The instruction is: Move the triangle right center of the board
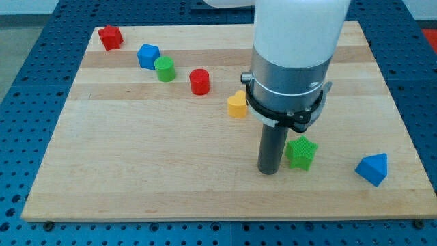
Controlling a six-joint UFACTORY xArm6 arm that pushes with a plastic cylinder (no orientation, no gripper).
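A blue triangle block point(373, 169) lies near the view's bottom right corner of the wooden board point(136, 171). My tip point(269, 171) rests on the board just left of a green star block point(300, 152), almost touching it. The triangle is well to the right of my tip, with the star between them. A yellow block point(237, 105) sits up and to the left of my tip, partly behind the arm's body point(290, 61).
A red cylinder point(199, 81), a green cylinder point(164, 69) and a blue block point(147, 55) run in a line toward the view's top left. A red block point(109, 37) sits at the top left corner. Blue pegboard surrounds the board.
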